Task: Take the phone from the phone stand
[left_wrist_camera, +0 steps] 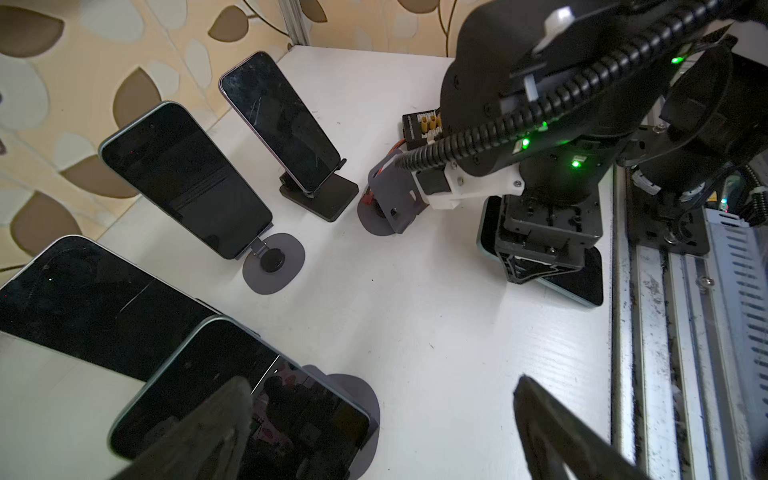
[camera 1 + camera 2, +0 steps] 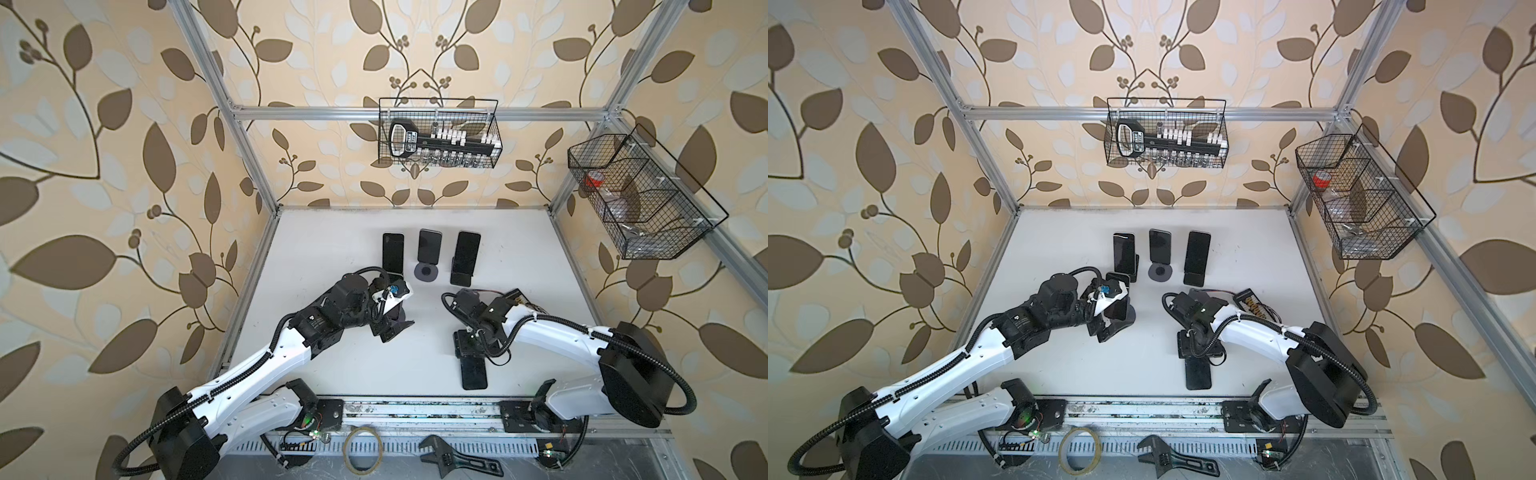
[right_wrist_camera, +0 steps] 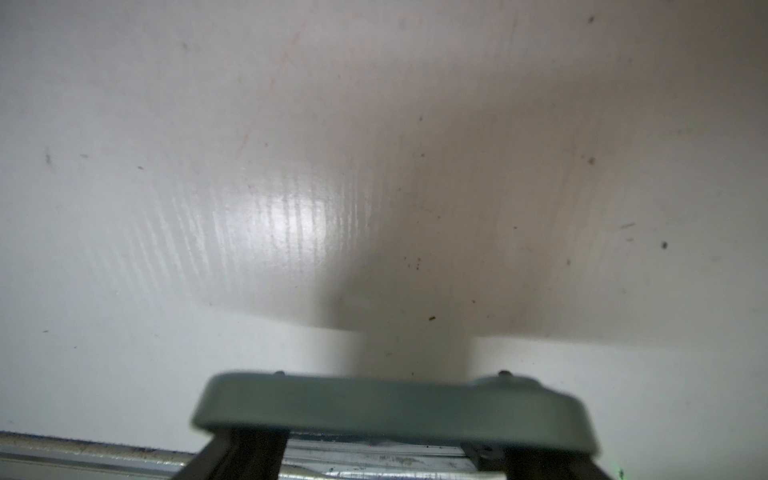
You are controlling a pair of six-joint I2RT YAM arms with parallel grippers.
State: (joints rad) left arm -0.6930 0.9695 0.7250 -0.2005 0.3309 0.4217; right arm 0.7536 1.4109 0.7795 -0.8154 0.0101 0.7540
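Phone (image 3: 395, 409) between right jaws; left jaws wide apart.

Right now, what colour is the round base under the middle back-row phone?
The round base is grey with a black centre disc, clearest in the left wrist view.

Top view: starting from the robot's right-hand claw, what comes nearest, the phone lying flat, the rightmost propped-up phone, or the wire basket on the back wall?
1. The phone lying flat, at the front of the table, gripped by the right gripper itself.
2. The rightmost propped-up phone, farther back, at the right end of the row.
3. The wire basket, hung on the back wall, farthest.
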